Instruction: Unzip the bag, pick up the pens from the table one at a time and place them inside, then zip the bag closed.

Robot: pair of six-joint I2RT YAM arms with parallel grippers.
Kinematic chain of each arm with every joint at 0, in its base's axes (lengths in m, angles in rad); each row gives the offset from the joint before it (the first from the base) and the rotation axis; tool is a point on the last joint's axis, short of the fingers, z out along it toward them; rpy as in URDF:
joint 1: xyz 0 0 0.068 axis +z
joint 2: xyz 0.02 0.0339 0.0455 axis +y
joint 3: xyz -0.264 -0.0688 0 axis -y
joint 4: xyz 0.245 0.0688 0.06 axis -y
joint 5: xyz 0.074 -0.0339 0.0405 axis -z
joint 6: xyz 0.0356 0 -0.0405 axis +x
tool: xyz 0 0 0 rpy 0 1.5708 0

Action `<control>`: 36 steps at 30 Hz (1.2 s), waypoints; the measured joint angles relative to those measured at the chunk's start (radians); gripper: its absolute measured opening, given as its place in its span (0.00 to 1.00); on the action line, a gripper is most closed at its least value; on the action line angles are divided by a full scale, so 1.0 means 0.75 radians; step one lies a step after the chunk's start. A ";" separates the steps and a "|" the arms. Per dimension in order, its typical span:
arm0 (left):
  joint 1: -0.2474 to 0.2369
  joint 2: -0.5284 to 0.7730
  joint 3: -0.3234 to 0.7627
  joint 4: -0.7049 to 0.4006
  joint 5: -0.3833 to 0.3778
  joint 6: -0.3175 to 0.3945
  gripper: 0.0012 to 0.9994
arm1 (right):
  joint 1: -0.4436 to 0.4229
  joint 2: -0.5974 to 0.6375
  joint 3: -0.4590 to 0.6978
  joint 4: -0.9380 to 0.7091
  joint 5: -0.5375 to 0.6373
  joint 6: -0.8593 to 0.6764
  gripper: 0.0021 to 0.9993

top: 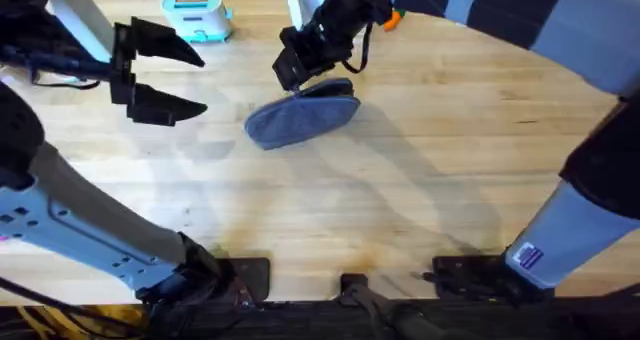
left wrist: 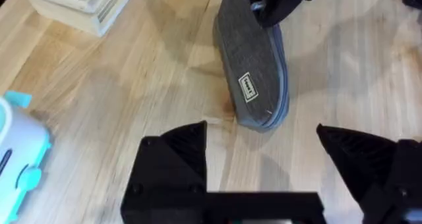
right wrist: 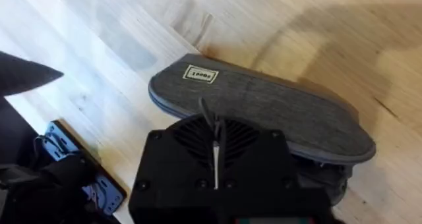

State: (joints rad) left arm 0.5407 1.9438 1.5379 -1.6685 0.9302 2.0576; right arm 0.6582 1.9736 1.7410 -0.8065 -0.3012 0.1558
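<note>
The grey-blue bag (top: 305, 118) lies on the table (top: 420, 190) at centre back, its label patch (left wrist: 246, 87) facing the back. My right gripper (top: 297, 68) reaches across to the bag's far end. In the right wrist view the right gripper (right wrist: 214, 128) is shut on a thin zipper pull (right wrist: 206, 112) over the bag (right wrist: 277, 109). Well left of the bag, my left gripper (top: 172, 75) hangs open and holds nothing. In the left wrist view the open left gripper (left wrist: 264, 151) points at the bag's near end (left wrist: 257, 112). The pens are out of view.
A teal toy toaster (top: 197, 15) stands at the back left, close to the left gripper. A small orange toy (top: 393, 20) lies at the back, behind the right arm. A pale slatted box (left wrist: 79, 6) sits beyond the toaster (left wrist: 20, 151). Bare tabletop spreads in front of the bag.
</note>
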 joint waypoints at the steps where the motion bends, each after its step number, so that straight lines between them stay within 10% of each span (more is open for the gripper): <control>1: -0.016 0.000 0.000 0.004 -0.005 0.000 0.99 | 0.000 0.000 0.000 0.001 0.000 0.000 0.03; 11: -0.258 0.000 -0.151 0.125 -0.014 -0.012 0.99 | -0.001 0.000 0.000 0.002 0.000 0.000 0.03; 23: -0.297 0.000 -0.335 0.231 0.002 -0.082 0.99 | -0.001 0.000 0.001 0.024 0.001 0.000 0.03; 28: -0.324 0.000 -0.363 0.392 0.013 -0.224 0.99 | -0.001 0.000 0.001 0.038 0.001 0.000 0.03; 29: -0.383 0.000 -0.369 0.482 0.022 -0.370 0.99 | -0.001 0.000 0.001 0.038 0.001 0.000 0.03; 36: -0.452 0.000 -0.369 0.491 0.036 -0.432 0.99 | -0.001 0.000 0.001 0.038 0.001 0.000 0.03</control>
State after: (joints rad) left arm 0.2021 1.9438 1.2610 -1.3005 0.9573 1.7334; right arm 0.6579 1.9738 1.7416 -0.7776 -0.3004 0.1558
